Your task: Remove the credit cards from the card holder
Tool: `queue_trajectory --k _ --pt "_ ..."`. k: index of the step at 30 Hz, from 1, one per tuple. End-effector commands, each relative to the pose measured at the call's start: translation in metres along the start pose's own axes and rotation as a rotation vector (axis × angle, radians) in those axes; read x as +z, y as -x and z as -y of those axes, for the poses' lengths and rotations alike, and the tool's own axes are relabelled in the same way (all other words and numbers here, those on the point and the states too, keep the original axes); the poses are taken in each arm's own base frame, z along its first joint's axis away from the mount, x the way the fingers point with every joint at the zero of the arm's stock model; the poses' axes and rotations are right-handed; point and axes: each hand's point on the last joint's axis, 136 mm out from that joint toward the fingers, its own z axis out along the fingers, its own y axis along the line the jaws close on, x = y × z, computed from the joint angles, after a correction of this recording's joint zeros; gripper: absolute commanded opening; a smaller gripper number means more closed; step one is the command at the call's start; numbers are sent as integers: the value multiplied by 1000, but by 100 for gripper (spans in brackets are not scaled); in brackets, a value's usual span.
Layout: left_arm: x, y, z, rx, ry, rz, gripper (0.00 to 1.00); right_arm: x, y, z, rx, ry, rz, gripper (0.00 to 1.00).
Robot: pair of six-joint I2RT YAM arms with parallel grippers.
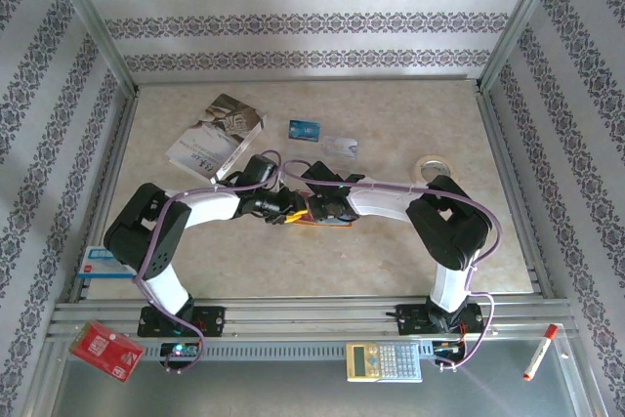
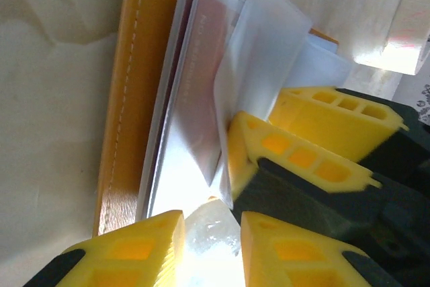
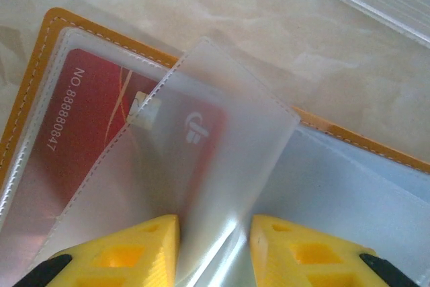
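**Card holder open under both arms, red card in its pocket**

Card holder (image 1: 314, 221) lies open on the tabletop (image 1: 391, 241) at mid-table, where the two arms meet over it. Orange cover with white stitching; clear plastic pockets inside.

Red card (image 3: 101, 132) sits in a pocket on the holder's left half as the right wrist camera sees it. White digits run along its long edge.

Right end effector (image 3: 215, 226): part open around a clear pocket leaf (image 3: 222, 132), which stands up off the holder between the yellow fingers and partly veils the red card.

Left end effector (image 2: 211, 223): fingers either side of a pale plastic edge at the end of the holder. Cannot tell whether it is pinched or merely between them.

Blue card (image 1: 305, 130) and pale card (image 1: 341, 145) lie flat on the tabletop beyond the arms, near each other but not touching, well apart from the holder.

Also on the tabletop: booklet (image 1: 215, 136) at far left, tape roll (image 1: 433, 168) at right. Calculator (image 1: 383, 360), red packet (image 1: 107, 347) and marker (image 1: 539, 352) lie along the near edge.
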Motion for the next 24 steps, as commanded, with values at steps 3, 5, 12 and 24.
queue_trajectory --k 3,5,12,24 --pt "11 8 6 -19 -18 17 26 15 -39 12 6 5 -126 34" --pt "13 11 7 -17 -26 19 25 13 -35 10 18 29 -117 33" --pt "19 13 12 -17 -57 3 20 -14 1 -5 129 207 -5 35" --pt "18 8 50 52 -142 -19 25 -79 62 21 344 313 257 39"
